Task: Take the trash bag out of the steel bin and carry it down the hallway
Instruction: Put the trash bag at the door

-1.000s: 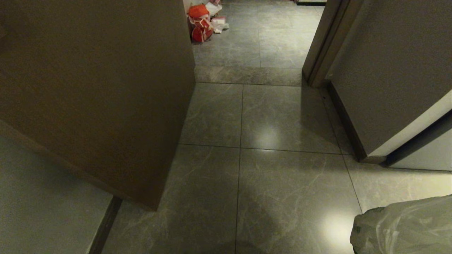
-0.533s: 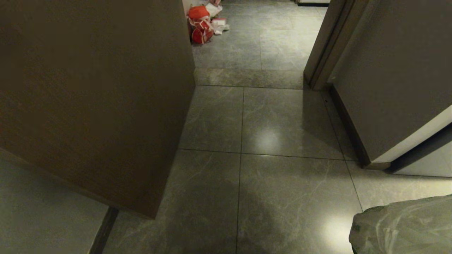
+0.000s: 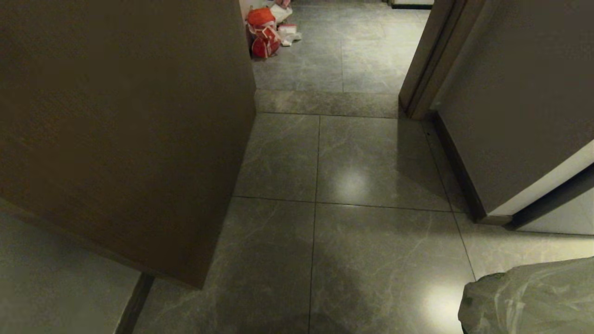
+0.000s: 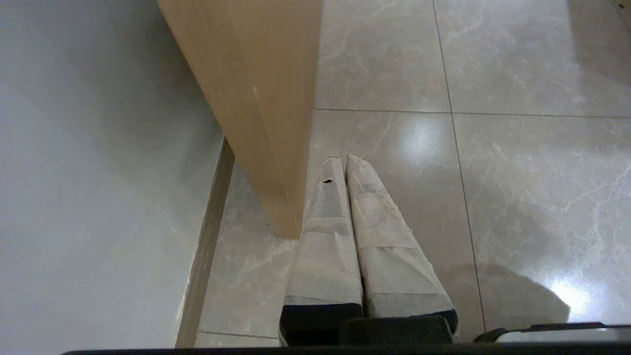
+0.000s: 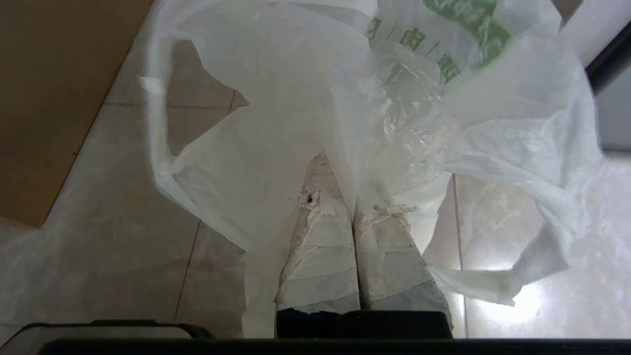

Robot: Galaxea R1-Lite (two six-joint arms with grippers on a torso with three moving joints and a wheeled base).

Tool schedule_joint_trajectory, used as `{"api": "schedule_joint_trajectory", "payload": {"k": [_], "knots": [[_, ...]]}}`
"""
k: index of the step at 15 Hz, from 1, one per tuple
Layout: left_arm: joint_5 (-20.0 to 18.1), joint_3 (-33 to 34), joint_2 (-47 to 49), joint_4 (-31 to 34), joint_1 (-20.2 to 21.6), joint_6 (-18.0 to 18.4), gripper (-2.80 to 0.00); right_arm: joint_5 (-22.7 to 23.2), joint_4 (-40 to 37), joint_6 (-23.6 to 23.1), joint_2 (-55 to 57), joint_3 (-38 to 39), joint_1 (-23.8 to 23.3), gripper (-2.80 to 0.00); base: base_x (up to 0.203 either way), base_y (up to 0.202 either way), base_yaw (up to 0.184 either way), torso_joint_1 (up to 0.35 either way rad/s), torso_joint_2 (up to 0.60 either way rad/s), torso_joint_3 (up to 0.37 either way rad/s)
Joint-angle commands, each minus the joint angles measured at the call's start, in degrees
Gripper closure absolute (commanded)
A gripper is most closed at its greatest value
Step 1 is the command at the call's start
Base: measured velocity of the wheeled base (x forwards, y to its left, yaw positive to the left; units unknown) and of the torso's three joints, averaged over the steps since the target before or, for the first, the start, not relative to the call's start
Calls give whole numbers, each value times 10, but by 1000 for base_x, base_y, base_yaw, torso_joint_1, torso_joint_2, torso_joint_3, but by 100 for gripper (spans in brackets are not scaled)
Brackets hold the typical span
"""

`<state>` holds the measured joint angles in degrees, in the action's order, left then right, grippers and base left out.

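Right wrist view: right tool (image 5: 340, 165) pinched on trash bag (image 5: 394, 113), thin, crinkled, whitish, green print | head view: bag only at 4 o'clock over hallway (image 3: 371, 153) tiles | left tool (image 4: 342, 160) closed, empty

The head view is dim and brownish, with the door (image 3: 125, 130) on the left nearly black-brown and flat. Two soft glare spots from overhead lamps sit on the glossy floor (image 3: 371, 241); a rounded shadow lies at the bottom edge. Both wrist views are much brighter. In the right wrist view the bag (image 5: 394, 113) is washed out and slightly blurred at its edges, with strong glare on the tiles beneath. The left wrist view is sharp.
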<state>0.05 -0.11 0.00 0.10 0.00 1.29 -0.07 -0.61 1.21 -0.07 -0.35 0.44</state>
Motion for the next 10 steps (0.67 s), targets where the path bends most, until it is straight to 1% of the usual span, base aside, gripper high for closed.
{"api": "schedule_joint_trajectory", "payload": {"k": [1, 8, 10], "knots": [[0, 0, 0, 0, 0, 0, 0, 0, -1, 0, 1, 0, 1, 0, 4, -119, 5, 2, 5, 8], [0, 0, -1, 1, 0, -3, 0, 0, -1, 0, 1, 0, 1, 0, 0, -180, -3, 2, 1, 2], [-1, 0, 0, 1, 0, -2, 0, 0, -1, 0, 1, 0, 1, 0, 0, -31, 1, 1, -3, 2]]}}
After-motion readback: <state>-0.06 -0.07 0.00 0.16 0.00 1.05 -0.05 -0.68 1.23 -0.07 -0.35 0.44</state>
